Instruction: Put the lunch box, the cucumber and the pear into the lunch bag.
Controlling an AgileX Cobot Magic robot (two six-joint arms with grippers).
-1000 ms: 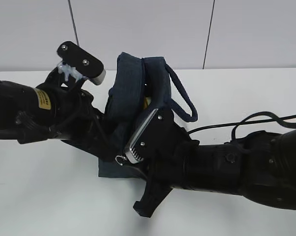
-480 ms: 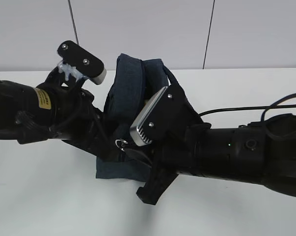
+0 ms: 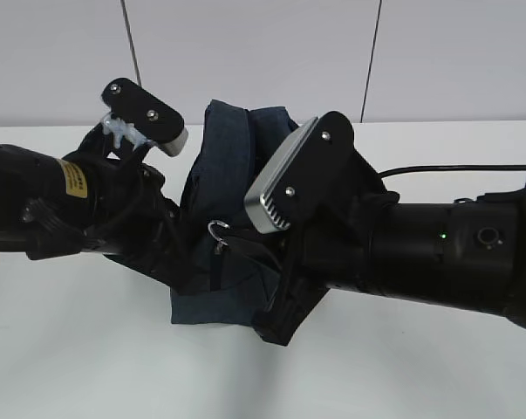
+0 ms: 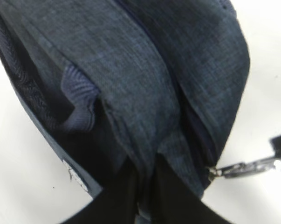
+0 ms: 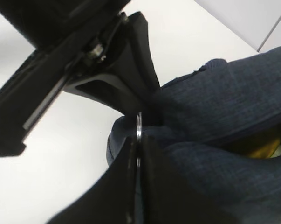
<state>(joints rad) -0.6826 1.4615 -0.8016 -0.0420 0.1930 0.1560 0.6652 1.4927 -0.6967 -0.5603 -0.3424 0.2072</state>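
Since the earlier frame the right arm's wrist has risen and the silver ring pull [image 3: 217, 230] sits higher up the lunch bag [image 3: 232, 157]. Bag is dark navy woven fabric, boxy but crumpled, standing mid-table between both arms; something yellow [image 5: 263, 148] shows through its gap. Left gripper [image 4: 145, 196] is pinched closed on bag fabric, right gripper [image 5: 138, 154] clamped on the ring pull.

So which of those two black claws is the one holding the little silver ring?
The right gripper: in its wrist view the silver ring pull sits between its closed fingertips. The left gripper pinches the navy lunch bag fabric beside the zipper instead.
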